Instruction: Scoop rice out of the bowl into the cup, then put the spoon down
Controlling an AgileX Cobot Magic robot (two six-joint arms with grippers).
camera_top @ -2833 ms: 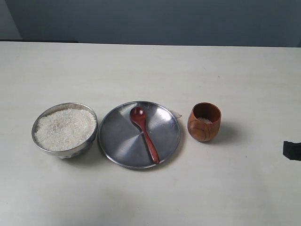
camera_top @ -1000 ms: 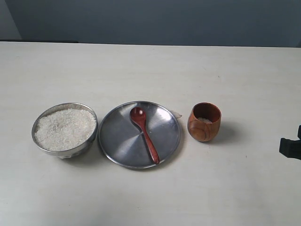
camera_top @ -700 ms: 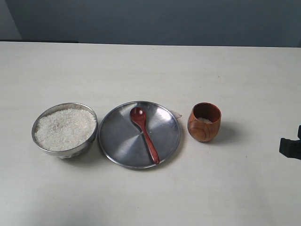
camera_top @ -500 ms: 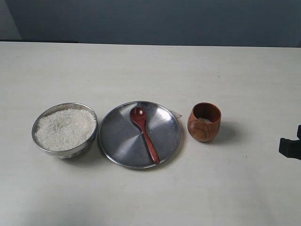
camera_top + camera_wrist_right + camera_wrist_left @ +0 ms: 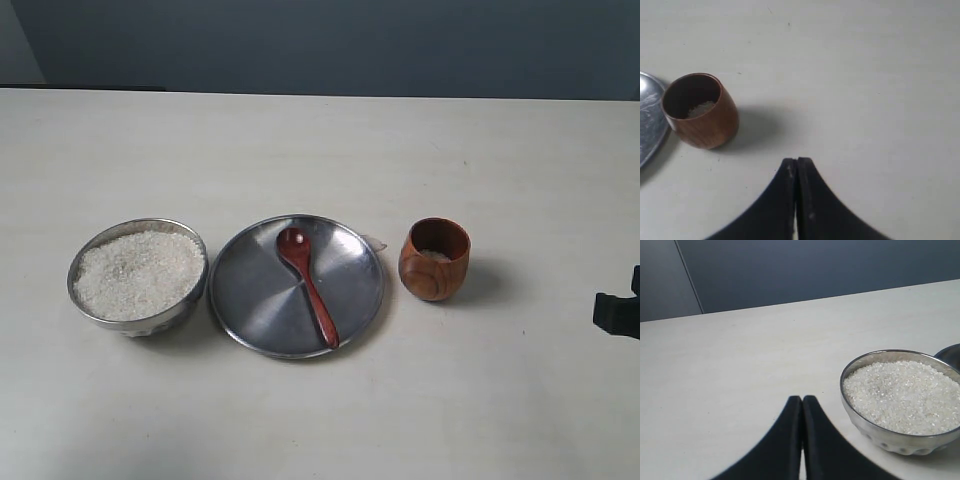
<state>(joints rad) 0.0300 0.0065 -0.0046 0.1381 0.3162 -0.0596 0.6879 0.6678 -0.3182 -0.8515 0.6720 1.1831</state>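
**Right claw noses in at the edge, all else unmoved**

Since the earliest frame my right claw (image 5: 617, 313) has crept slightly further into the exterior view at its right edge; the dishes lie just as they did.

The pale table (image 5: 320, 150) carries everything. At its middle sits the flat steel plate (image 5: 250, 300). Just beside it on the left stands the bowl (image 5: 140, 222), filled nearly to the rim with rice (image 5: 138, 273). To the plate's right, close but apart, the cup (image 5: 434, 272) stands upright with a little rice at its bottom. The spoon (image 5: 308, 285) lies on the plate, its scoop toward the far side and its handle reaching the near rim.

My right claw is pinched closed on nothing, its tips pressed together, near the cup but apart from it. My left claw (image 5: 802, 399) is likewise closed and empty, hanging near the bowl without touching it.
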